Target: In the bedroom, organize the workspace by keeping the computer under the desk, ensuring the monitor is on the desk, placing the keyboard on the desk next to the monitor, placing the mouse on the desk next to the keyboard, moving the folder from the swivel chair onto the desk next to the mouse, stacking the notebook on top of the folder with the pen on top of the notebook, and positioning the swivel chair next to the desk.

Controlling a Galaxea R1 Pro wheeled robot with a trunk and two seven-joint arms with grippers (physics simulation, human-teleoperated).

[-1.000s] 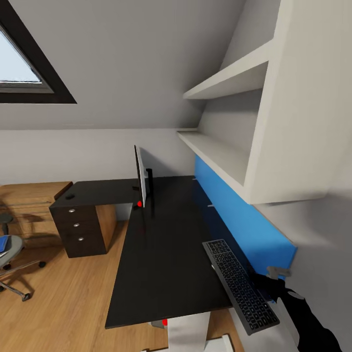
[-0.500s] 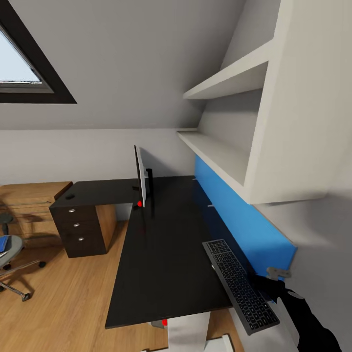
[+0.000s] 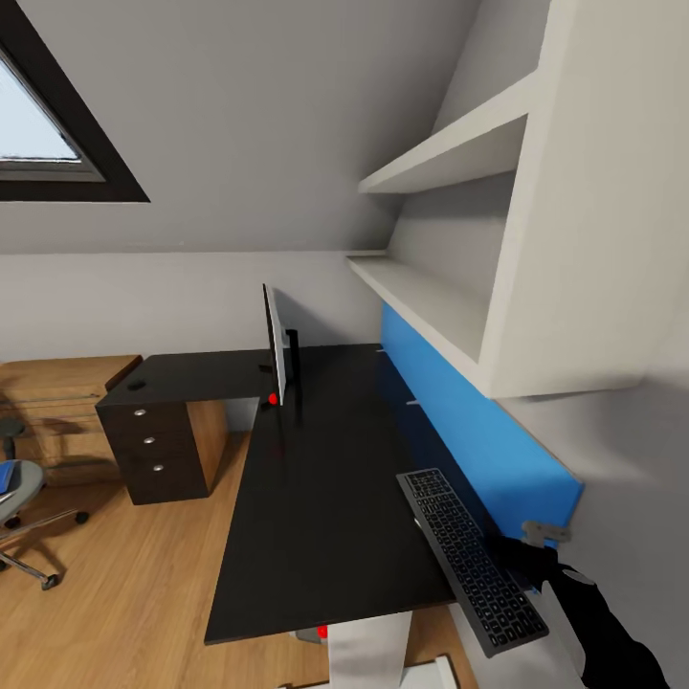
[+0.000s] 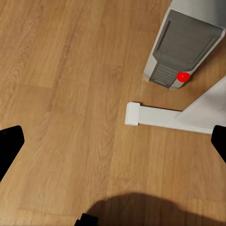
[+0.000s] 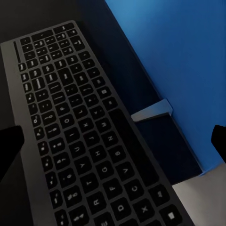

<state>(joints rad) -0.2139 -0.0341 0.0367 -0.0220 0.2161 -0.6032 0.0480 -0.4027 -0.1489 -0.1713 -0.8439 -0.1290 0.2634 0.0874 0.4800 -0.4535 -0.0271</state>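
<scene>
- The long slim dark grey keyboard with black keys [image 3: 471,558] lay on the glossy black L-shaped desk [image 3: 321,498], its near end past the desk's front edge, beside the long blue wall panel [image 3: 474,426].
- The right gripper [image 5: 113,141] hung over the keyboard, fingers spread wide, holding nothing.
- The left gripper [image 4: 113,141], likewise spread and empty, faced the wooden floor [image 4: 70,94] near a grey computer tower [image 4: 186,42].
- The thin black silver-edged monitor [image 3: 276,350] stood upright farther along the desk.
- The grey padded swivel chair [image 3: 21,507] stood well apart from the desk, a bright blue folder [image 3: 8,476] on its seat.

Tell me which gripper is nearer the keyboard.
Right. The right gripper hovers open just above the keyboard; the left gripper hangs open over the wooden floor by the computer.
</scene>
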